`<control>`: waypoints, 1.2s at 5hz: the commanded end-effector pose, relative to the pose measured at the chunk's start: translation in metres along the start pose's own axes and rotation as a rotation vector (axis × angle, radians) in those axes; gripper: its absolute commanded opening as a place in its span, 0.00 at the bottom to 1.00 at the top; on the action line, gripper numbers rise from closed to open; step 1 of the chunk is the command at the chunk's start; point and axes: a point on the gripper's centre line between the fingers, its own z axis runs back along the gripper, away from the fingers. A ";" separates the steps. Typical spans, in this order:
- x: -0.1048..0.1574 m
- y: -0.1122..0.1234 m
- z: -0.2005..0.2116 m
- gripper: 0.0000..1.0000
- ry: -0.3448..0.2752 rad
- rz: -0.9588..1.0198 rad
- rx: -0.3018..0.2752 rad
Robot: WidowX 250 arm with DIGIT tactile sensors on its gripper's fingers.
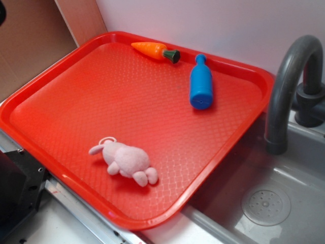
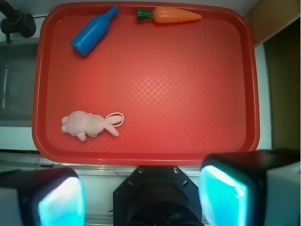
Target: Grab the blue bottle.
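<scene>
Red textured plastic tray (image 1: 66, 96) with raised rim, one only, filling most of both views and carrying three toys in all. One small bright blue plastic bottle (image 1: 201, 83), cylindrical with narrow neck and flat round base, lying on its side near the tray's far edge in the exterior view, neck toward the back rim, base toward the tray's middle; in the wrist view at the upper left corner (image 2: 93, 31), tilted, neck up and right. One orange plastic toy carrot (image 1: 154, 51) with dark green top, lying on its side just beside the bottle's neck along the same far rim, not touching it. One pink plush rabbit (image 1: 127, 161) with a thin loop at its head, lying well apart from both, toward the near rim. One grey curved faucet (image 1: 292, 81) over one grey sink basin (image 1: 274, 178) with round drain, beside the tray. One gripper (image 2: 141, 195) at the bottom of the wrist view, outside the tray's near rim, two cyan-glowing pads (image 2: 221, 195) spread wide with nothing between them; far from the blue bottle.
</scene>
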 end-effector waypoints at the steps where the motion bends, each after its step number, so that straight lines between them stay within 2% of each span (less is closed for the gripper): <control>1: 0.000 0.000 0.000 1.00 0.000 0.000 0.000; 2: 0.013 -0.009 -0.011 1.00 -0.019 0.191 0.039; 3: 0.028 -0.017 -0.022 1.00 -0.061 0.391 0.035; 4: 0.060 -0.028 -0.042 1.00 -0.100 0.582 0.008; 5: 0.094 -0.040 -0.065 1.00 -0.150 0.666 -0.042; 6: 0.122 -0.048 -0.082 1.00 -0.136 0.655 -0.074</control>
